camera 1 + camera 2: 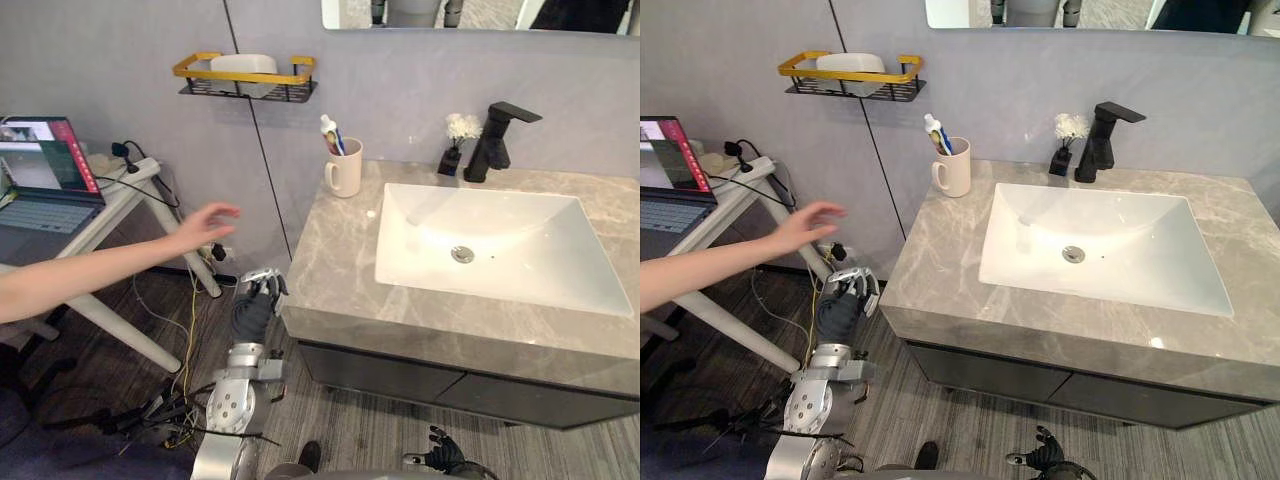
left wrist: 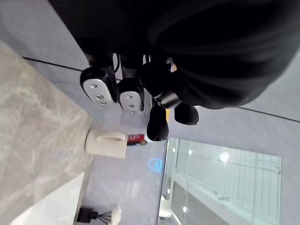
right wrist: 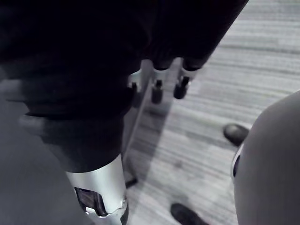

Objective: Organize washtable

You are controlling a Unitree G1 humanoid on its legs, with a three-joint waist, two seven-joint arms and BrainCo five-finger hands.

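Presently: left hand (image 1: 255,303), nearly closed and empty, at tabletop's (image 1: 340,270) nine o'clock; best clear the edge before reaching mug (image 1: 343,170).

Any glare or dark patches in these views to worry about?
Left eye view: glare on the left wall of the white rectangular sink basin, a glint on the grey marble countertop. Left wrist view: ceiling lights reflect in the wall mirror. Right wrist view: dim, right hand dark against grey floor.
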